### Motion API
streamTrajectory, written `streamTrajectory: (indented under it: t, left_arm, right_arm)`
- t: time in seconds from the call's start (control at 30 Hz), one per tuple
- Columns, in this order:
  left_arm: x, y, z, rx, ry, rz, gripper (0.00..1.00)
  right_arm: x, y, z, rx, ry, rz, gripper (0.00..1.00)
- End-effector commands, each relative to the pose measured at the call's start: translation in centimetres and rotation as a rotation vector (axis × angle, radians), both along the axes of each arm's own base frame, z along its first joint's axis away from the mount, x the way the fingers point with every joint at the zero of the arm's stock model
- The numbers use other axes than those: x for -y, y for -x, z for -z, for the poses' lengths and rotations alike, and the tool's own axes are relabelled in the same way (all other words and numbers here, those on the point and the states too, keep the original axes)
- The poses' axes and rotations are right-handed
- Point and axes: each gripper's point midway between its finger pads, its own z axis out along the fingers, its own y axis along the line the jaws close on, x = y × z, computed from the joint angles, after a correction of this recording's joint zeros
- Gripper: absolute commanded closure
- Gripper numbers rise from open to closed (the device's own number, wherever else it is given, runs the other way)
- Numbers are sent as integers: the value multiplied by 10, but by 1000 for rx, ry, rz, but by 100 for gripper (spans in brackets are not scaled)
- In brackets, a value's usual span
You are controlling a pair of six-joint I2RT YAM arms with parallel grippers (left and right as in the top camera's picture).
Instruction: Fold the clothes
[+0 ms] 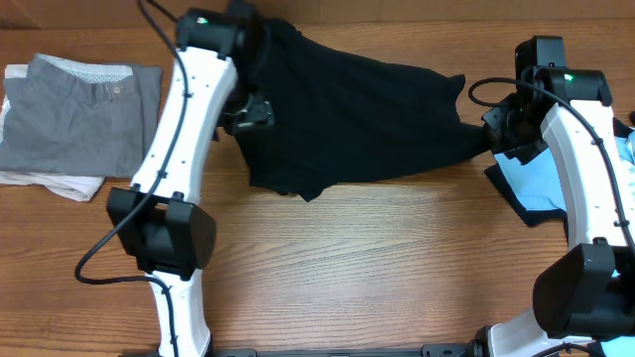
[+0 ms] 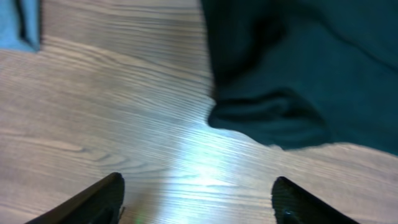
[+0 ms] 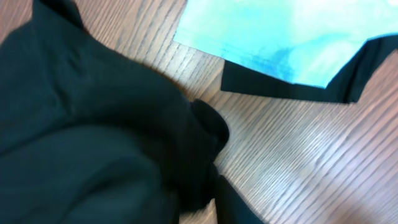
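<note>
The black shirt [image 1: 357,109] lies rumpled across the far middle of the table, stretched between my two grippers. My left gripper [image 1: 250,111] hovers at its left edge. In the left wrist view it [image 2: 198,183] stands open over bare wood, with the shirt's hem [image 2: 267,118] lying ahead of the fingers, untouched. My right gripper [image 1: 496,129] is at the shirt's right tip. There the black cloth [image 3: 112,124] bunches against the one finger [image 3: 235,204] that shows and hides the other. The light blue, black-trimmed shirt [image 3: 292,37] lies just beyond.
A folded grey garment [image 1: 79,114] rests on white cloth at the far left. The light blue shirt [image 1: 536,183] lies under my right arm near the table's right edge. Bare wooden tabletop [image 1: 377,268] spans the front.
</note>
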Motion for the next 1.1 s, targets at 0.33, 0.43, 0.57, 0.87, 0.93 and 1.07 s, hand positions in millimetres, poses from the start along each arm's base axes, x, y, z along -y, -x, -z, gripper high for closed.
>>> streamTrajectory:
  t: [0.33,0.43,0.57,0.87,0.93,1.07]
  left_arm:
    - [-13,-10,88,-67,342,-138,0]
    - [2,-15,103,-46,445,-128,5]
    - [4,-21,114,-19,455,-146,8]
    - [-30,-57,121,133,408,-242,17]
    - [-41,-61,120,145,414,-281,19]
    - [-53,-62,118,153,441,-314,22]
  right_arm:
    - [7,2,-12,30,45,3,0]
    - [4,2,-12,30,29,-9,0]
    - [3,1,-12,32,25,-10,0]
    - [3,2,-11,29,25,-21,0]
    - [3,1,-11,29,25,-21,0]
    - [3,1,-12,33,25,-21,0]
